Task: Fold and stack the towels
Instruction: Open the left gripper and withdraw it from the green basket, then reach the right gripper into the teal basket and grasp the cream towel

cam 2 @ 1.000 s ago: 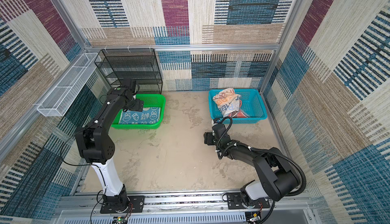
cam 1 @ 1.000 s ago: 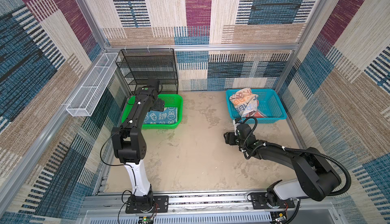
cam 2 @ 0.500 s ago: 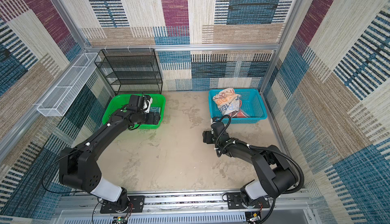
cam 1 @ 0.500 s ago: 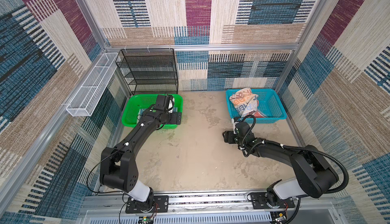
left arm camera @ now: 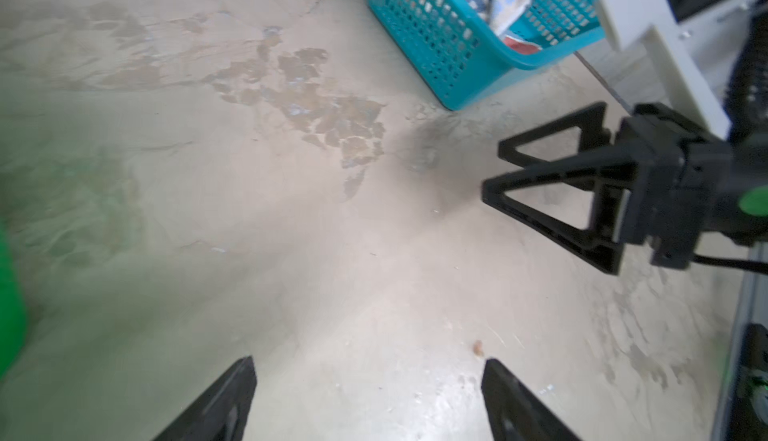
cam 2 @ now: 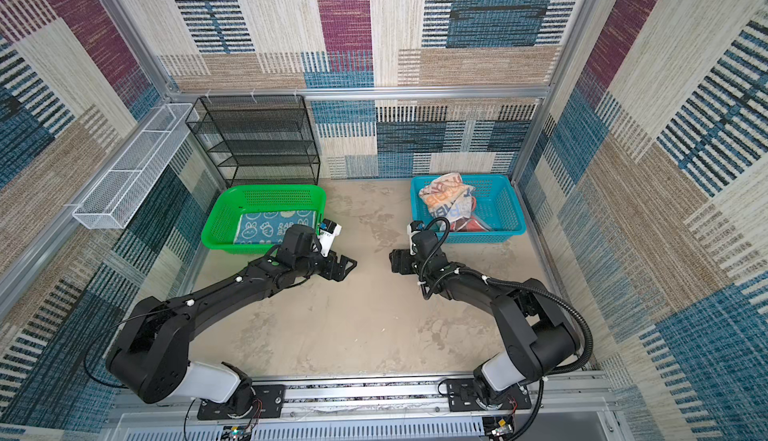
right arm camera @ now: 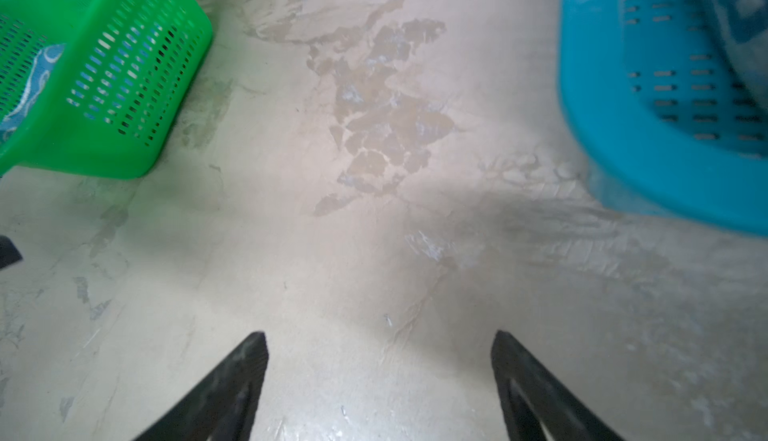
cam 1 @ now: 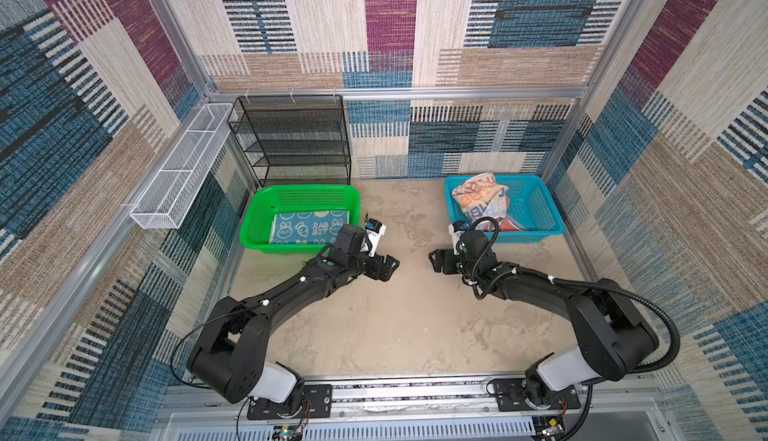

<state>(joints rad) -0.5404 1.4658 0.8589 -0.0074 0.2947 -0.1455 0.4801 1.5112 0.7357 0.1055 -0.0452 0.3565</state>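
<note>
A folded blue towel with white rabbits (cam 1: 309,229) (cam 2: 266,227) lies flat in the green basket (cam 1: 266,210) (cam 2: 220,214). A crumpled whitish towel with orange and blue letters (cam 1: 482,202) (cam 2: 446,200) is heaped in the blue basket (cam 1: 540,210) (cam 2: 505,210), with a coral towel (cam 1: 509,223) partly hidden under it. My left gripper (cam 1: 392,267) (cam 2: 352,266) (left arm camera: 368,366) and right gripper (cam 1: 432,260) (cam 2: 392,261) (right arm camera: 378,339) face each other low over the bare table middle. Both are open and hold nothing.
A black mesh shelf rack (cam 1: 295,139) stands at the back left behind the green basket. A white wire tray (cam 1: 178,168) hangs on the left wall. The patterned walls close in the table on three sides. The right gripper (left arm camera: 492,170) shows in the left wrist view.
My left arm has swung out of the green basket to the table middle, empty. The right gripper has edged left and opened a little wider.
</note>
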